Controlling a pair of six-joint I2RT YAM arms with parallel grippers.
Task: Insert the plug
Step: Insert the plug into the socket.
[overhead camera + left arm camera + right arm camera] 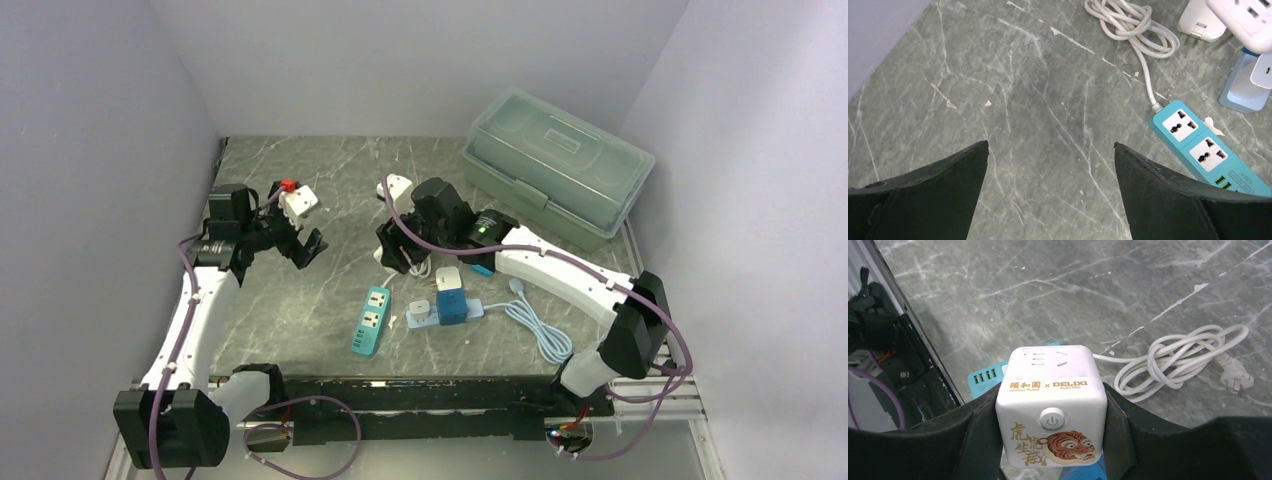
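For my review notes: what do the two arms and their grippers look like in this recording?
Both arms have white link shells with black joints and bases. The left arm and right arm each carry a purple cable running along them. The left gripper and right gripper have broad, black, wedge-shaped fingers. A green light glows near the right wrist. No markings show on them.

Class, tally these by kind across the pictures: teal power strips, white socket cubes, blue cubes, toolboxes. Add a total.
Teal strips: 1
White cubes: 2
Blue cubes: 1
Toolboxes: 1
Total: 5
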